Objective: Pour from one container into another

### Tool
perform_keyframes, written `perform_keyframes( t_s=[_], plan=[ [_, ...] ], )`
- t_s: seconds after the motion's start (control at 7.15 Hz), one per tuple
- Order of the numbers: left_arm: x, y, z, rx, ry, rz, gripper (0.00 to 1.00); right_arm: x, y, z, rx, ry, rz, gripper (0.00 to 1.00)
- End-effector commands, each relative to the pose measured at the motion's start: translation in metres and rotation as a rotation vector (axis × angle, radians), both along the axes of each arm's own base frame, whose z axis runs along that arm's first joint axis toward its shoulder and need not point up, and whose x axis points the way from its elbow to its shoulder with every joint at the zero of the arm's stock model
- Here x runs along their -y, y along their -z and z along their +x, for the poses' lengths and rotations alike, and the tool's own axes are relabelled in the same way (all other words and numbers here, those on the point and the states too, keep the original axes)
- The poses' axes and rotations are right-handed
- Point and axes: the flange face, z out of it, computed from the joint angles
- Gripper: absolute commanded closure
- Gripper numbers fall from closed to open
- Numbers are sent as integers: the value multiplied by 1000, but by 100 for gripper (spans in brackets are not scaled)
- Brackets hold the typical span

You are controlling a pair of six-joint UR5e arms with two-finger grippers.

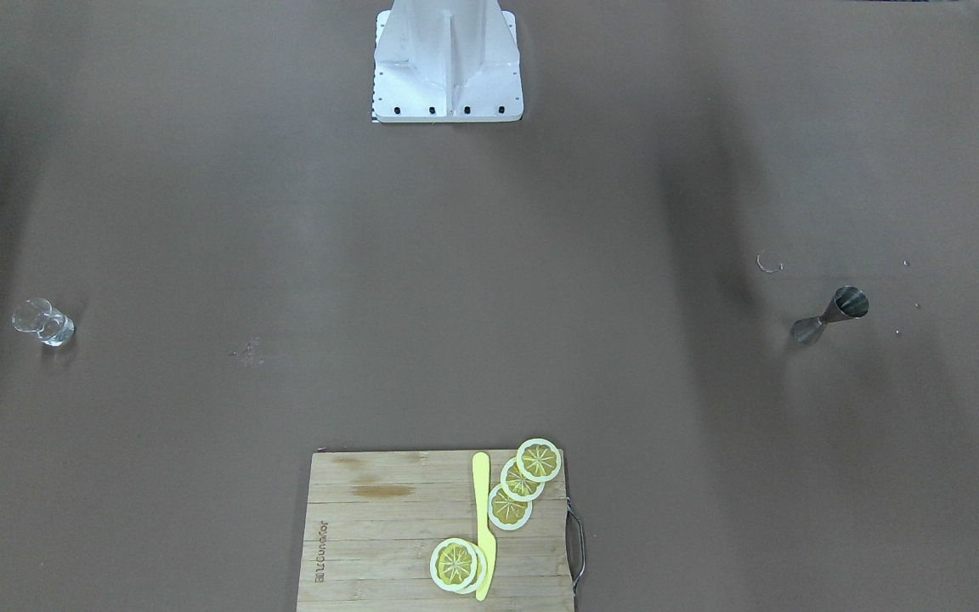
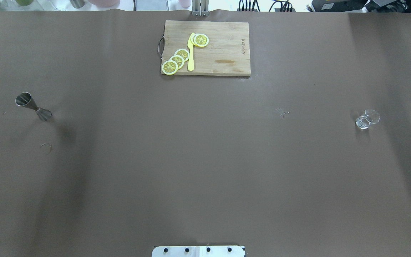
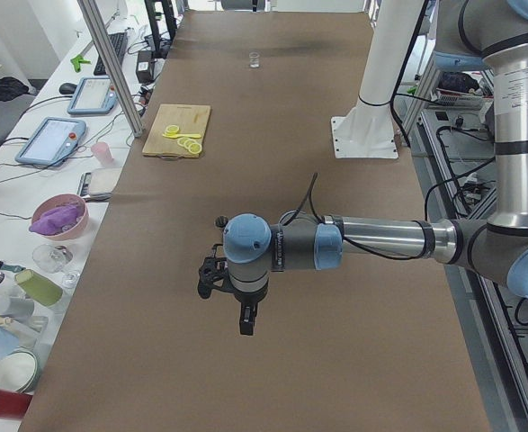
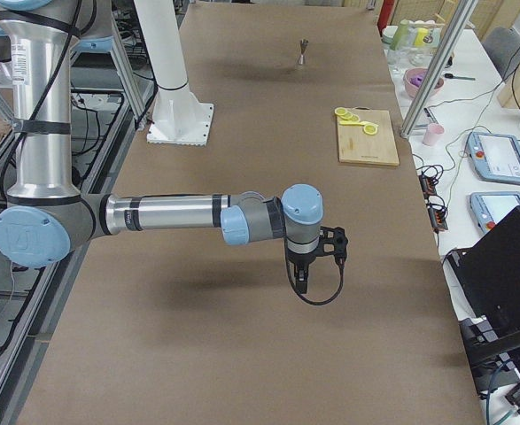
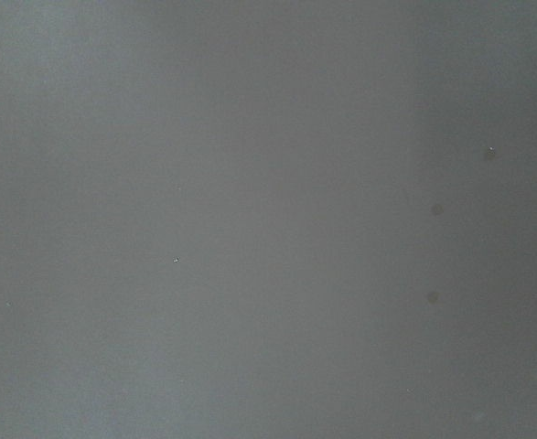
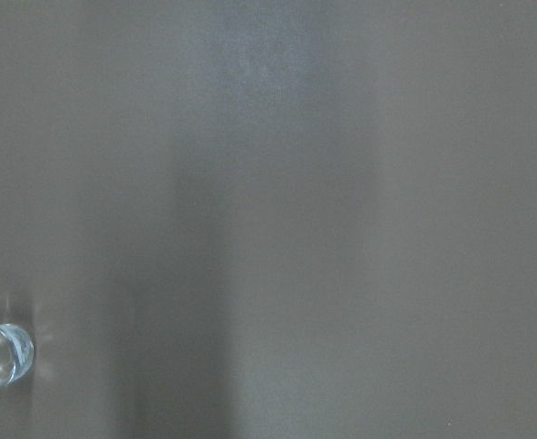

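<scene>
You are looking at a long table [image 2: 198, 171] covered in brown paper, with the robot's white base [image 1: 447, 68] sitting at the middle of one long edge. The small metal jigger [image 2: 33, 107] is standing upright on one cone, the other cone's open mouth facing up, far out on the robot's left side of the table. The small clear glass [image 2: 366, 119] is standing upright far out on the robot's right side, well apart from the jigger, with most of the table lying between them. Both are standing free on the paper. At the edge across from the base, a wooden cutting board [image 2: 227, 53] is lying flat, carrying a yellow knife [image 2: 191, 53] and lemon slices [image 2: 177, 60]. Three of the slices are overlapping in a row on one side of the knife, and the rest are sitting against its other side. You are seeing the arms only in the two side views. The left arm [image 3: 380, 238] is stretching out level above the paper, with the left gripper [image 3: 246, 322] pointing straight down and hovering clear of the surface. Whether its fingers are parted or closed cannot be told from this angle. The right arm [image 4: 162, 214] is reaching out level in the same way, its right gripper [image 4: 301, 282] also pointing down above the paper, and whether its fingers are parted or closed cannot be told either. The right wrist camera is looking down at brown paper, with the glass showing at the lower left corner. The left wrist camera is showing only paper.
</scene>
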Motion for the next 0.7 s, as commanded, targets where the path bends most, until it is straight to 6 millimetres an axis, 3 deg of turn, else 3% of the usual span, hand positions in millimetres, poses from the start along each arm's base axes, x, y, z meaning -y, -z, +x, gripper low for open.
perform_keyframes(
  t_s=[0.0, 0.56],
  plan=[
    [0, -1, 0, 0, 1, -1, 2, 1, 3, -2, 6, 4, 6, 0],
    [1, 0, 0, -1, 1, 1, 2, 6, 7, -2, -5, 5, 24, 0]
  ],
)
